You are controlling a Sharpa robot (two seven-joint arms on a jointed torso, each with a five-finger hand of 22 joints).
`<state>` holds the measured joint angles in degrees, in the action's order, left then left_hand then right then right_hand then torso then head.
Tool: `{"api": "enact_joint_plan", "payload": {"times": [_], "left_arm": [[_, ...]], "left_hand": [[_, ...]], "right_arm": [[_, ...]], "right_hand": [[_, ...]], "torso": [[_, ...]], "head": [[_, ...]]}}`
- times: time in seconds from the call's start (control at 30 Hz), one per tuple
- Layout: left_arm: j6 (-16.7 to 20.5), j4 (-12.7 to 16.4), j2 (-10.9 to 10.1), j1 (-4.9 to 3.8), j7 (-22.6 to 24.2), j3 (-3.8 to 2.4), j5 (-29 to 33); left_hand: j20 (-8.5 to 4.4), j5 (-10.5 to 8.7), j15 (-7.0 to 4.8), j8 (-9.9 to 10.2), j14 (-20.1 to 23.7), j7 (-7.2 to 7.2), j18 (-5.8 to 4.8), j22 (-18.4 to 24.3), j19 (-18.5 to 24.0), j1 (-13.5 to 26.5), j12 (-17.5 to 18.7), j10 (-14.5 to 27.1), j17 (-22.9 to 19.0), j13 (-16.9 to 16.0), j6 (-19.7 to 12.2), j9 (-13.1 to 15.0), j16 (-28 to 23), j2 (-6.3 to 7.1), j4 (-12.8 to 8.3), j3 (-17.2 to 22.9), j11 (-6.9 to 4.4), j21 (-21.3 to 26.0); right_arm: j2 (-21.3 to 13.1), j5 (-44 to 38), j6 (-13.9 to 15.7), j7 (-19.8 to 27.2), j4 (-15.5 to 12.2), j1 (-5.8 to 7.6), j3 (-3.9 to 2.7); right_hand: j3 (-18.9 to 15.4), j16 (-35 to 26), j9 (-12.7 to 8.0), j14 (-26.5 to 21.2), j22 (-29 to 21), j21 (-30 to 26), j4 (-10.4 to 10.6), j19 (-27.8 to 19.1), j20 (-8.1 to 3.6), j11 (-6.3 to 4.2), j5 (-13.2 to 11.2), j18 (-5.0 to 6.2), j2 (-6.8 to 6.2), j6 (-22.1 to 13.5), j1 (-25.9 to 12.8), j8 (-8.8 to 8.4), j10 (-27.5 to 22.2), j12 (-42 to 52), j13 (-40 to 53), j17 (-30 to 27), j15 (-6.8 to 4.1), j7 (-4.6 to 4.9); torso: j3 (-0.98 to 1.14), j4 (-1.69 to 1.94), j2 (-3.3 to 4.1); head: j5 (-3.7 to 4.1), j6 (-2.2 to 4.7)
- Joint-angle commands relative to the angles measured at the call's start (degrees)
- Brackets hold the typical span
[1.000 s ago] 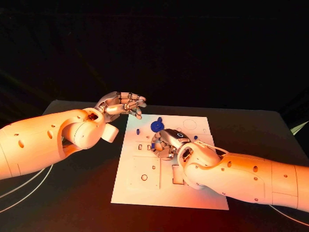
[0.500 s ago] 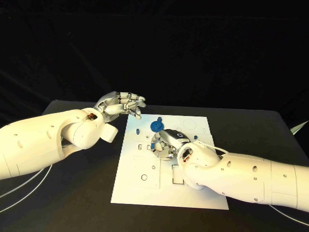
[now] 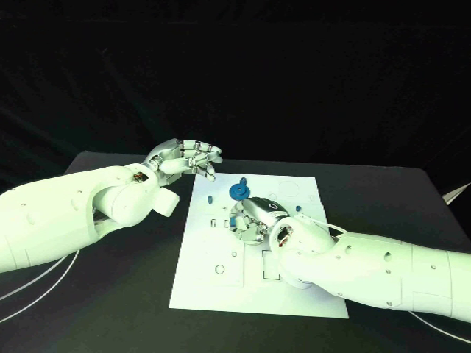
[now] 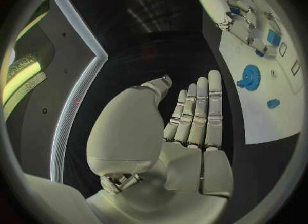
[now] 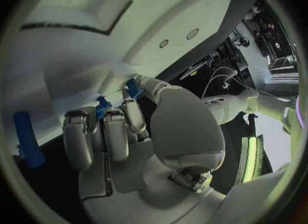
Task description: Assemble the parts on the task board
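Observation:
The white task board lies in the middle of the black table. My right hand hovers over the board's middle with its fingers curled near a small blue part. A blue gear stands on the board just beyond that hand, and a small blue piece lies past it. My left hand hovers off the board's far left corner, holding nothing. In the left wrist view its fingers are stretched out, beside the gear and the right hand.
A blue bar lies on the board close to my right hand. The board has several slots and round holes on its near half. White cables trail over the table's left side. Black table stretches to the right.

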<state>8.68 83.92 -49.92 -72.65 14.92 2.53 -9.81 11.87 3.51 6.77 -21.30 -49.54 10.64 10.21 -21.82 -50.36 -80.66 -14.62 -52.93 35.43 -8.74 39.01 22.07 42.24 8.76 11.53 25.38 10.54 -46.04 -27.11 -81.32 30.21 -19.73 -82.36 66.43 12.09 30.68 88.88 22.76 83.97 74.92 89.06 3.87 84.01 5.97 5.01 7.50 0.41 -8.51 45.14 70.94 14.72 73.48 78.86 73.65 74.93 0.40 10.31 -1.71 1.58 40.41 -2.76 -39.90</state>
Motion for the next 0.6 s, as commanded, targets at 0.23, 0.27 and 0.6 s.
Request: {"api": "enact_joint_plan", "payload": {"times": [0.23,0.27,0.6], "left_arm": [[-1.5,0.1,0.0,-0.02,0.0,-0.03,-0.1],[-1.5,0.1,0.0,-0.02,0.0,-0.03,-0.1],[-1.0,-0.3,-0.1,-0.01,-0.1,0.0,-1.3]], "left_hand": [[-0.09,-0.19,-0.11,0.3,-0.3,3.95,0.37,0.1,-0.3,0.0,-0.2,0.0,-0.1,0.1,-0.3,0.1,-0.4,-0.59,-0.4,0.1,0.04,0.3],[-0.09,-0.19,-0.11,0.3,-0.3,3.95,0.37,0.1,-0.3,0.0,-0.2,0.0,-0.1,0.1,-0.3,0.1,-0.4,-0.59,-0.4,0.1,0.04,0.3],[-0.67,-0.21,-0.99,-0.4,-1.5,2.19,0.49,0.4,-1.0,0.4,-1.0,-1.9,-0.3,0.0,1.3,0.3,-0.6,-0.41,-0.1,0.1,-1.23,0.2]], "right_arm": [[0.1,-0.4,-0.3,0.3,-0.2,-0.06,0.03],[0.1,-0.4,-0.1,0.4,-0.2,-0.06,0.03],[-2.9,0.5,5.6,2.6,-3.5,-0.03,-0.06]], "right_hand": [[-0.4,-0.3,-0.8,5.4,14.1,-0.4,-0.1,5.3,1.02,0.95,-2.4,-0.01,-0.75,-1.6,-0.1,-1.06,-0.5,-0.4,-0.4,12.5,0.96,0.58],[-0.6,-0.3,-1.1,5.4,14.0,-0.5,0.0,5.3,1.16,1.09,-2.8,0.01,-0.92,-2.1,-0.2,-1.39,-0.8,-0.5,-0.6,12.4,1.09,0.73],[-4.1,-0.5,-2.6,5.3,13.7,-0.9,1.1,5.0,1.86,1.82,-4.4,0.13,-2.64,-5.5,-0.5,-3.78,-2.8,-1.4,-2.3,12.2,1.76,1.45]], "torso": [[0.03,0.0,0.01],[0.03,0.0,0.01],[0.09,0.02,-0.09]], "head": [[0.21,0.08],[0.21,0.08],[0.11,0.1]]}}
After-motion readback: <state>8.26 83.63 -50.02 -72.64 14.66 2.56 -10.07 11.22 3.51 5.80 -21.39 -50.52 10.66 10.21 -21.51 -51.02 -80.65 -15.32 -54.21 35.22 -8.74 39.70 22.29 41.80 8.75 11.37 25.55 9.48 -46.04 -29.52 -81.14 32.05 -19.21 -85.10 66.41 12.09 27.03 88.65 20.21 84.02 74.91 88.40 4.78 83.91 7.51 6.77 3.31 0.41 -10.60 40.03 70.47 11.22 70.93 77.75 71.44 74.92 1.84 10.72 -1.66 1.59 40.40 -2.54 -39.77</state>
